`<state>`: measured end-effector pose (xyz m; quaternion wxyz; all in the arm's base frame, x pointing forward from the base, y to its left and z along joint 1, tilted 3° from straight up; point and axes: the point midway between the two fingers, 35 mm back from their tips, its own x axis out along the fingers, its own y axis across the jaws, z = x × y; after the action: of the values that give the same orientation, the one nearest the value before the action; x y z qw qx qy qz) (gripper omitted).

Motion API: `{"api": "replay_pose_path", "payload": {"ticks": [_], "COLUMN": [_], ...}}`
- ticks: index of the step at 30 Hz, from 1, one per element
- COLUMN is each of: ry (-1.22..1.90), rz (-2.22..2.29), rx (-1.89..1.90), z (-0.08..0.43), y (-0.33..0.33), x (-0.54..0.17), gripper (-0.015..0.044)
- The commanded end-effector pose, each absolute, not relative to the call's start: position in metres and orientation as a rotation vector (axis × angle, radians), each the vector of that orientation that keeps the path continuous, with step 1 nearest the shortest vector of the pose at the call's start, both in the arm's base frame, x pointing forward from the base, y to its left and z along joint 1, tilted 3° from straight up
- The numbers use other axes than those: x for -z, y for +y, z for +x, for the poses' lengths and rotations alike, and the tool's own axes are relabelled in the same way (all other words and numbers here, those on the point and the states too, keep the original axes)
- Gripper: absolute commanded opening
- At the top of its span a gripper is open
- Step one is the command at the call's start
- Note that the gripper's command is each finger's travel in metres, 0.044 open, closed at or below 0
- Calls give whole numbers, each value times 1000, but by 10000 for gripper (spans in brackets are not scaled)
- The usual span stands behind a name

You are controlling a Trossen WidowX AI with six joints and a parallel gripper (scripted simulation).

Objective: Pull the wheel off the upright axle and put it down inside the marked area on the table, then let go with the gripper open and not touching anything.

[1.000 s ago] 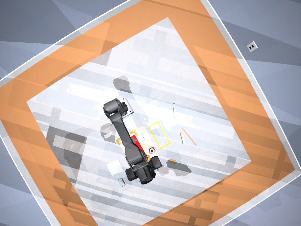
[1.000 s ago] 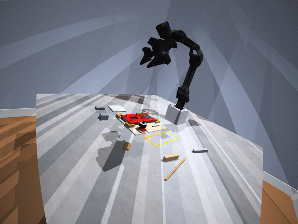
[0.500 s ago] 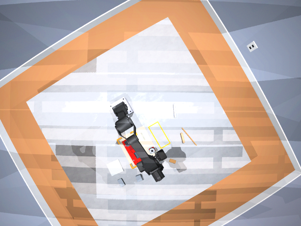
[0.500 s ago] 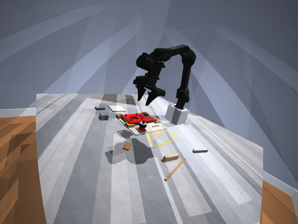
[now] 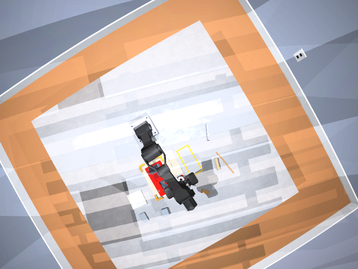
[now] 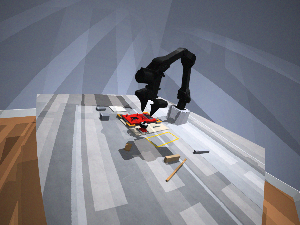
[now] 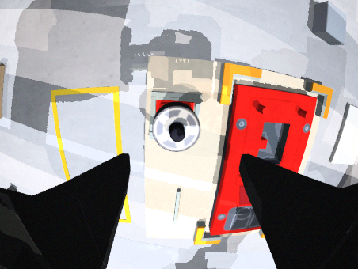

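- Jaws apart, empty, hovering above the white-rimmed grey wheel on its upright axle.
- I'd centre over the hub, descend straight, then clamp the rim.

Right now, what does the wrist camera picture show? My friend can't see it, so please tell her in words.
Looking straight down, the open gripper hangs above a pale board, holding nothing. A grey wheel sits on its axle on the board. A yellow outlined area lies to the left and a red plate to the right, part hidden by a finger.
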<state>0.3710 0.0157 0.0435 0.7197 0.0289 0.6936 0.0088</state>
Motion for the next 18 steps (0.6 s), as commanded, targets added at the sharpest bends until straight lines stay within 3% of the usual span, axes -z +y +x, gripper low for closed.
{"api": "replay_pose_path", "payload": {"ticks": [1,12,15,18], "ry": [1533,1534,1547,1547], "rz": [70,70,64,64], "rx": [-20,-21,-20,-20], "z": [372,372,369,369], "y": [17,22,21,21], "x": [-29,25,23,23], "gripper": [300,300,221,201]}}
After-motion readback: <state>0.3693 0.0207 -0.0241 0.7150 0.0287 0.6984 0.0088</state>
